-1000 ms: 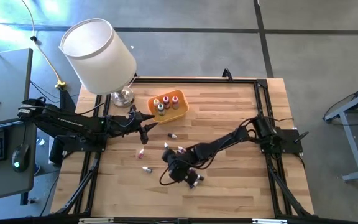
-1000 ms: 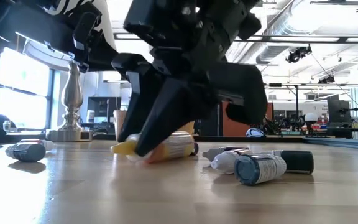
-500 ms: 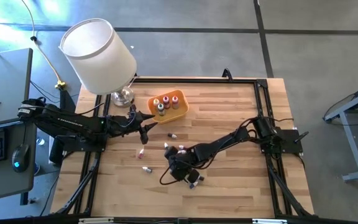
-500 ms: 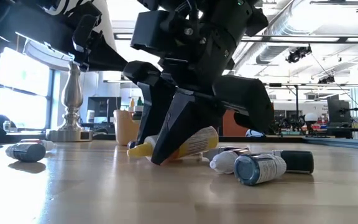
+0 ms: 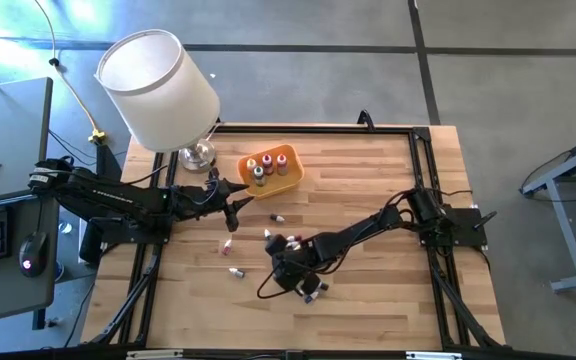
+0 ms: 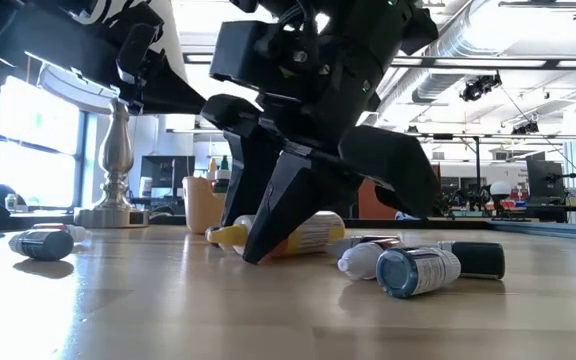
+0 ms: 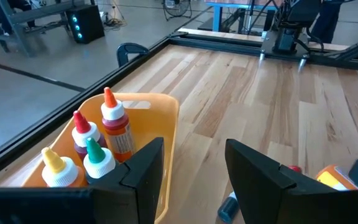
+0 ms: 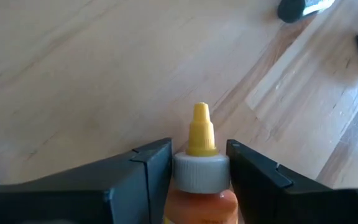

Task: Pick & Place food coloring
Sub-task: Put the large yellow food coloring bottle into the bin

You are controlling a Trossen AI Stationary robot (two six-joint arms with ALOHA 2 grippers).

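A food coloring bottle [image 8: 199, 186] with a yellow tip, white collar and orange body lies on the wood table [image 5: 368, 180] between the fingers of my right gripper [image 8: 199, 155]. In the low view my right gripper [image 6: 258, 250] slants down over the bottle [image 6: 308, 235]. In the high view my right gripper [image 5: 286, 265] hides it. My left gripper [image 7: 191, 168] hangs open and empty beside the orange tray [image 7: 148, 112], where several bottles [image 7: 114, 124] stand upright. The tray [image 5: 288, 178] sits near the table's far edge, a little left of the middle. My right gripper has the bottle's white collar [image 8: 201, 171] between its two fingers, one on each side. The fingers come slanting down from above and cross the bottle, whose yellow tip [image 8: 201, 127] points past them. The bottle lies nearly flat, its tip end on the table.
Loose bottles lie around: two right of my right gripper in the low view [image 6: 418, 268], one at the left [image 6: 40, 242], others scattered mid-table [image 5: 278, 217] [image 5: 227, 245] [image 5: 235, 271]. A lamp [image 5: 158, 85] stands at the far left corner. The table's right half is bare wood.
My right gripper has tipped steeper over the yellow-tipped bottle. The bottle has shifted a little toward the loose bottles beside it. Its base end rose off the table while the tip stayed down, then sank back most of the way.
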